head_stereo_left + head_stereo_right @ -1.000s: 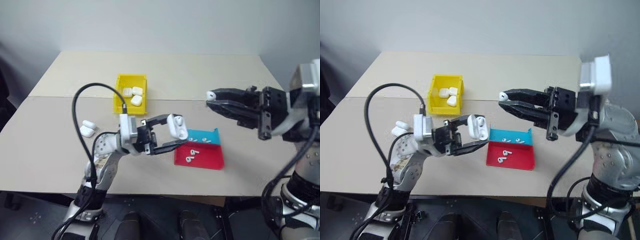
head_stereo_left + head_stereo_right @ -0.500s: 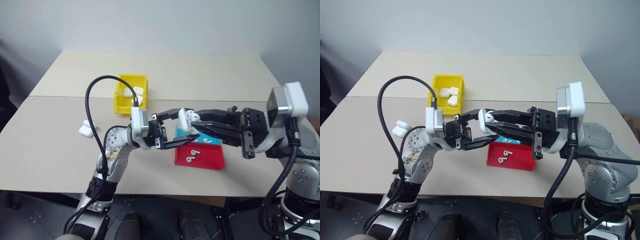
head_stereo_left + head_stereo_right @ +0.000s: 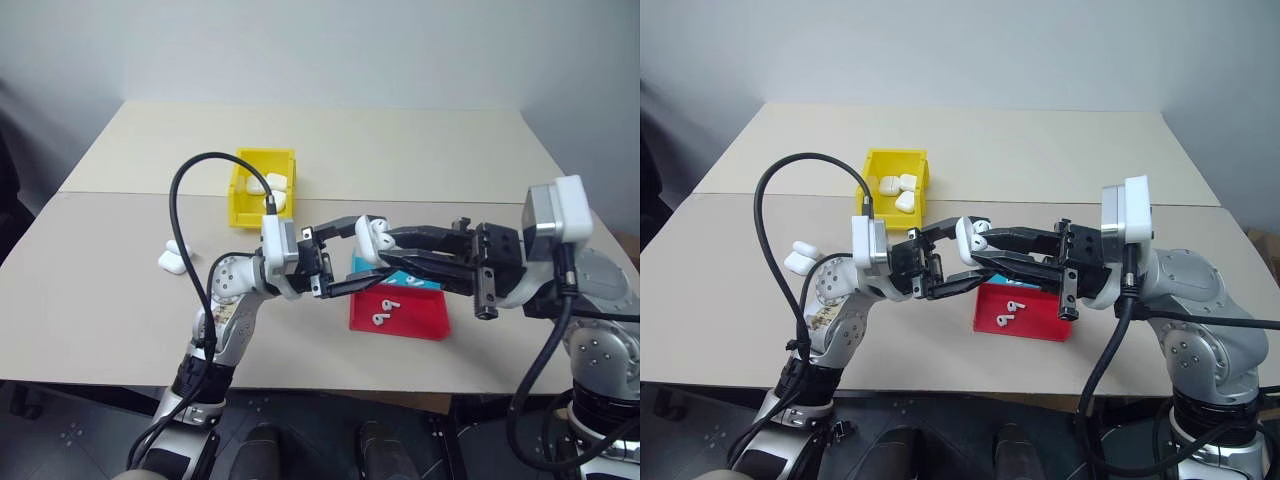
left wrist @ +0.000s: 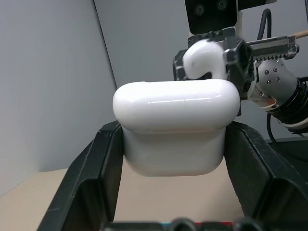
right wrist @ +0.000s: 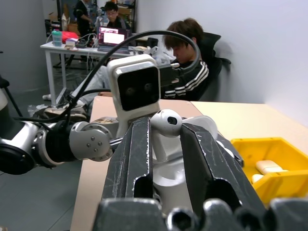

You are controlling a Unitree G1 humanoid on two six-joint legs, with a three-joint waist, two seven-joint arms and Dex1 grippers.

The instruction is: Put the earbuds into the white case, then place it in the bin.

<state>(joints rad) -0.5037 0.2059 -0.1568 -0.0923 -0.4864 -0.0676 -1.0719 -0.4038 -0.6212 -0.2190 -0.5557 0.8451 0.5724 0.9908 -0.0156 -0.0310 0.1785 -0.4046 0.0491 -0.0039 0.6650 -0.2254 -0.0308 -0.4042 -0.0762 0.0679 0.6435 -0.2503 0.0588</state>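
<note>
The left gripper jaws clamp the white case above the counter. The right gripper jaws pinch one earbud, stem down, directly over the case's open top.

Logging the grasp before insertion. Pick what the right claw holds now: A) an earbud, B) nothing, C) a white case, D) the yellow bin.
A: the right claw is shut on an earbud, held right at the white case that the left claw grips above the table.
</note>
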